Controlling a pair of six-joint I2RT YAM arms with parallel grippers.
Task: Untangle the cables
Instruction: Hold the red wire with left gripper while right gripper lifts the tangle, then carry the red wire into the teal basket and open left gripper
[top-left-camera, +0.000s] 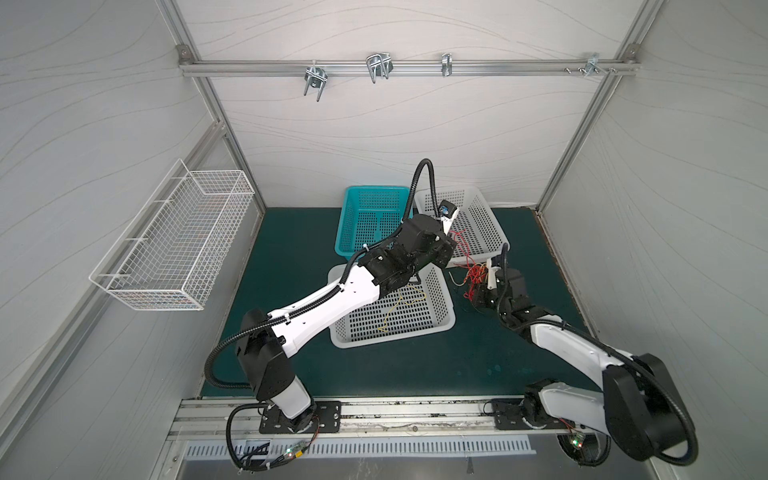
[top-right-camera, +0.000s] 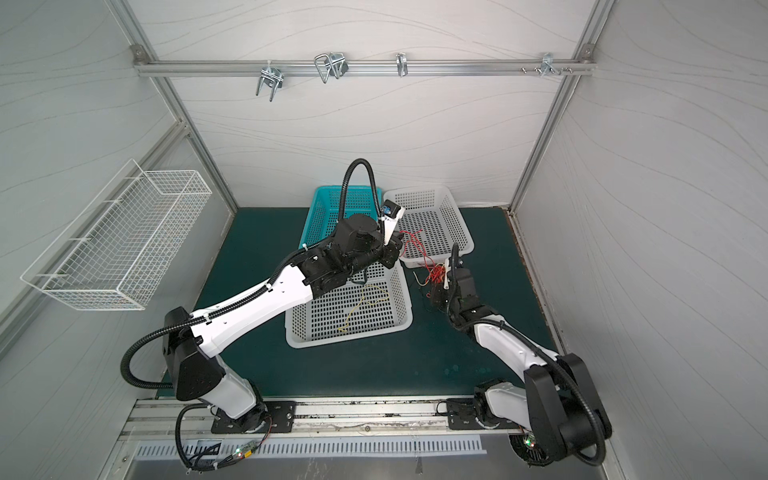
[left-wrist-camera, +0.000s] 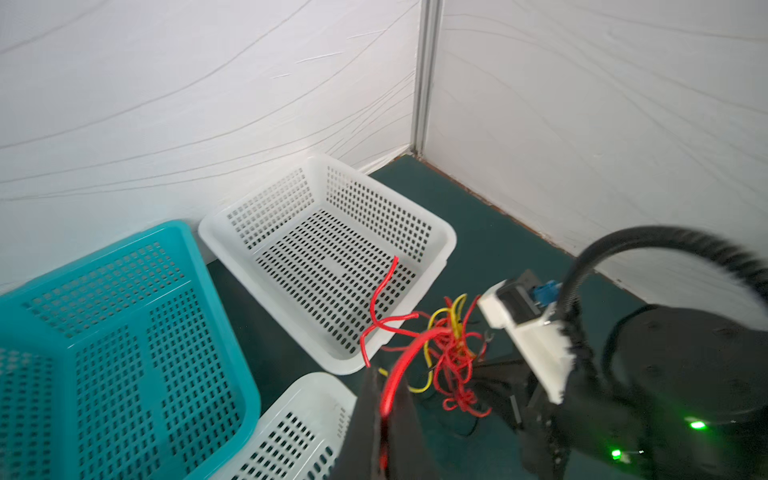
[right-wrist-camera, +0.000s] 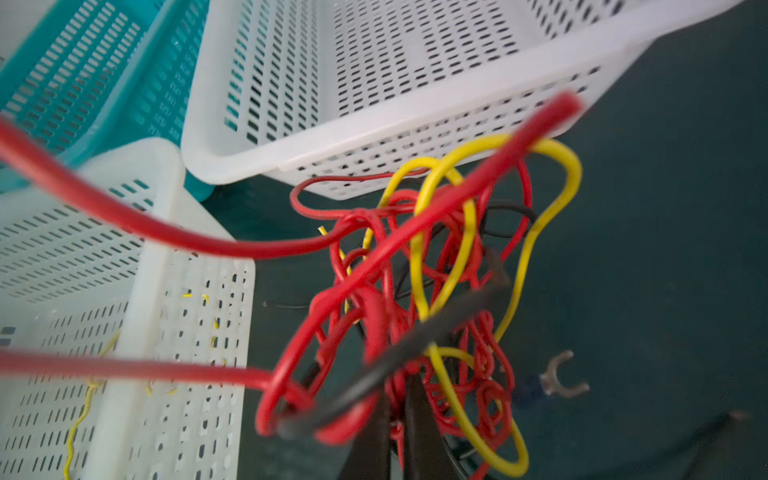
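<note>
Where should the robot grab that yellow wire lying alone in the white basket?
Pinch the yellow wire on its straight middle stretch, coming straight down from above. It lies flat and alone on the floor of the near white basket, whose walls block any sideways approach. The straight part is probably easier to catch than the curled end.

cables (right-wrist-camera: 415, 282) were glossy, smooth plastic-sheathed | white baskets (left-wrist-camera: 374, 208) matt plastic | teal basket (left-wrist-camera: 210, 291) shinier plastic | floor mat (top-left-camera: 415, 365) dull, cloth-like | wall rack (top-left-camera: 174, 249) white-coated metal wire
</note>
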